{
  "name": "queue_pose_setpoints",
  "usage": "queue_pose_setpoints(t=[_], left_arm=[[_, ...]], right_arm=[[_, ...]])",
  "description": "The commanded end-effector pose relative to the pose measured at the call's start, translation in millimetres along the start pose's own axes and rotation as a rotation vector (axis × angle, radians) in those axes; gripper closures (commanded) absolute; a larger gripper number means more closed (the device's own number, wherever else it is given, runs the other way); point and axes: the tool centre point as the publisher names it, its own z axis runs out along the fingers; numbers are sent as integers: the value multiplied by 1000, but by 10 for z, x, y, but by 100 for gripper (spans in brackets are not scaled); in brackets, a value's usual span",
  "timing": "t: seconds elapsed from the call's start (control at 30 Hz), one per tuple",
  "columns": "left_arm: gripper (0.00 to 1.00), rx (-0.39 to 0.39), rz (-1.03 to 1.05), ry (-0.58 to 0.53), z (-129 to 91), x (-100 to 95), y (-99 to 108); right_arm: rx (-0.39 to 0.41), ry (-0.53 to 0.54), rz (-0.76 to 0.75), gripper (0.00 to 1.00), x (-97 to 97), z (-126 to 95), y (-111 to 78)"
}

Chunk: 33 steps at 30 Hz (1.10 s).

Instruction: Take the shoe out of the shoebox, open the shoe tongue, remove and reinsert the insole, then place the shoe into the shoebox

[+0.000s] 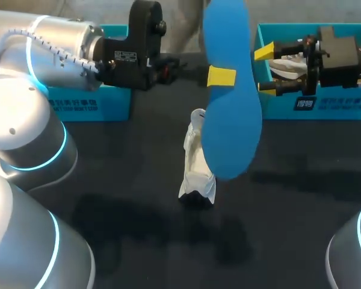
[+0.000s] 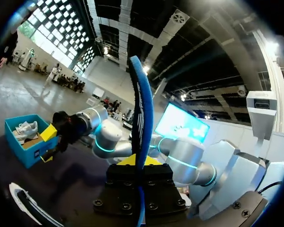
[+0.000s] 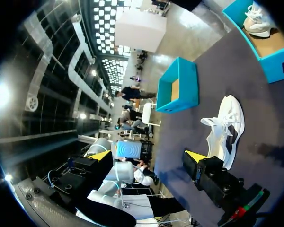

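My left gripper (image 1: 221,77) is shut on a blue insole (image 1: 231,90) and holds it up over the middle of the table. In the left wrist view the insole (image 2: 143,118) stands edge-on between the yellow fingertips. Below it a white shoe (image 1: 197,159) lies on the black table, also seen ahead of my right gripper in the right wrist view, shoe (image 3: 226,130). My right gripper (image 1: 265,69) is open, with nothing in it, above the left end of the teal shoebox (image 1: 316,108). A second white shoe (image 1: 286,65) lies in that box.
A second teal box (image 1: 90,102) stands at the back left, under my left arm; in the right wrist view this box (image 3: 180,85) shows beyond the shoe. The black table (image 1: 138,241) stretches to the front.
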Motion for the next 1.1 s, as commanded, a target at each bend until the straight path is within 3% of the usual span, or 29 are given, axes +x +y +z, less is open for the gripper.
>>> queue_pose_setpoints(t=[0.03,0.23,0.27,0.3,0.5,0.83,1.1], left_arm=[[100,-4,99,5,-98,-53,46],[100,-90,294,-18,-215,-162,169],[100,-143,425,-44,-286,-243,216],[100,-146,475,-55,-311,-273,223],[100,-69,713,-121,-403,-491,207],[100,-47,1113,-77,-371,-765,123],[100,-18,1218,-71,-329,-831,68]], right_arm=[[-1,-2,1,0,6,17,5],[-1,-2,1,0,6,17,5],[-1,-2,1,0,6,17,5],[-1,-2,1,0,6,17,5],[-1,-2,1,0,6,17,5],[-1,-2,1,0,6,17,5],[-1,-2,1,0,6,17,5]])
